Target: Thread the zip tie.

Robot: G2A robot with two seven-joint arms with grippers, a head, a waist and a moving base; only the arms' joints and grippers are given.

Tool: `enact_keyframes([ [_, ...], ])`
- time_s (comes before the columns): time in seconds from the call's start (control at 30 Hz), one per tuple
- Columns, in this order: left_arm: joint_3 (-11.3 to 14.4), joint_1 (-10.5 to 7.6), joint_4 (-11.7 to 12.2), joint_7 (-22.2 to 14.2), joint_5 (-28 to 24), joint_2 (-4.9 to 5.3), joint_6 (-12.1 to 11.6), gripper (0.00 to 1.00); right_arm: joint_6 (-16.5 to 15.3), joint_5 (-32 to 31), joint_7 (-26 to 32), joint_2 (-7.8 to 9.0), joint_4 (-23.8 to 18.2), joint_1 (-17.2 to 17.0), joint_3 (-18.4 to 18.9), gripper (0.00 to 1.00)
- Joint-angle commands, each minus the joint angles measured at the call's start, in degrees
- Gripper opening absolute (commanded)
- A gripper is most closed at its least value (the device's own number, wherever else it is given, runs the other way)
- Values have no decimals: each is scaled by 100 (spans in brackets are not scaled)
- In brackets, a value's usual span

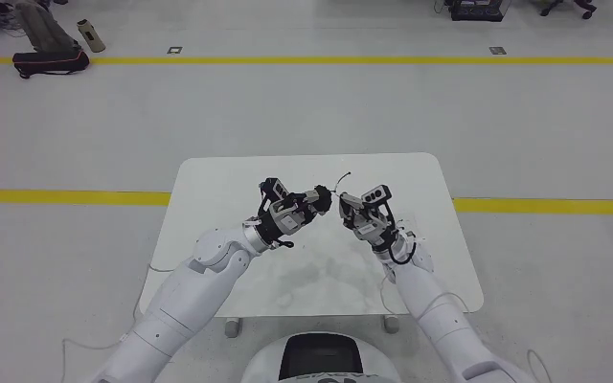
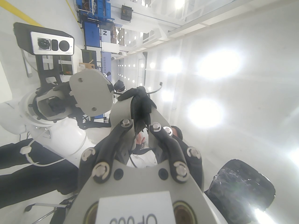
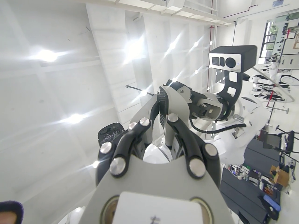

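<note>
Left end effector [image 1: 324,198] and right end effector [image 1: 343,202] meet, both clamped on the zip tie [image 1: 342,179], whose end juts toward one o'clock. Likely mid-threading; next, align tail with head.

1 zip tie [image 1: 342,178], 1 table [image 1: 220,191], 2 tools: left tool [image 1: 321,199] and right tool [image 1: 347,203].

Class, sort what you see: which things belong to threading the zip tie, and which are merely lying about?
Belonging to the job: zip tie; left gripper and right gripper, both shut on it above the table.
Lying about: black bag and tan object on the floor beyond the table.
</note>
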Motion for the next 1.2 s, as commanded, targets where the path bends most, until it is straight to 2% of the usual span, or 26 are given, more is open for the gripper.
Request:
enact_keyframes([
  [0.0, 0, 0, 0, 0, 0, 0, 0, 0, 2, -5, -6, 4, -5, -7, 9, 0],
  [1.17, 0, 0, 0, 0, 0, 0, 0, 0, -41, -29, -94, 55, 18, -74, 133, 0],
])
